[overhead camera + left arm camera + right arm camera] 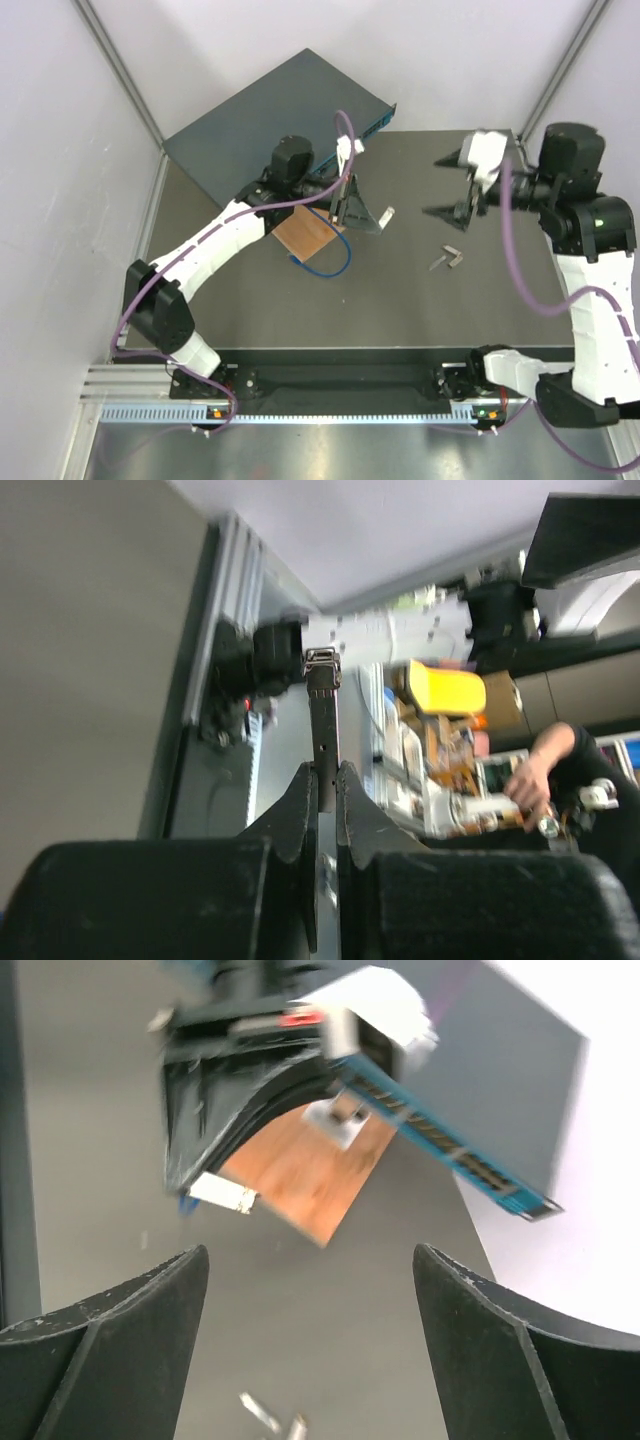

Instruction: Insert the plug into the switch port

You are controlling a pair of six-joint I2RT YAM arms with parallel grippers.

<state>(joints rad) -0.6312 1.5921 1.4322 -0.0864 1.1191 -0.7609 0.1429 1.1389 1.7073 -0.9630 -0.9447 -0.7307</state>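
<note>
Two arms are bolted at the near edge beside one rail. The near half of the table shows only dark mat, giving open room there, with a wall close on the left. Farther in on the right lie three small metal bits, touching or nearly so. Mid-table is one wooden board, with one blue cable looping out from its near edge. Just past the board, the left gripper is almost closed, its jaws pinching the one plug. The plug is a thin dark bar with a silver end that sticks out beyond the fingertips. The right gripper hangs well to the right over open mat, jaws spread wide and holding nothing. Farthest back is the one switch, set at an angle in the far-left corner, overhanging the table's edge close to the walls. Its teal port face looks towards the grippers. The plug sits just in front of that face's near end, not in a port, with its silver end turned away.
</note>
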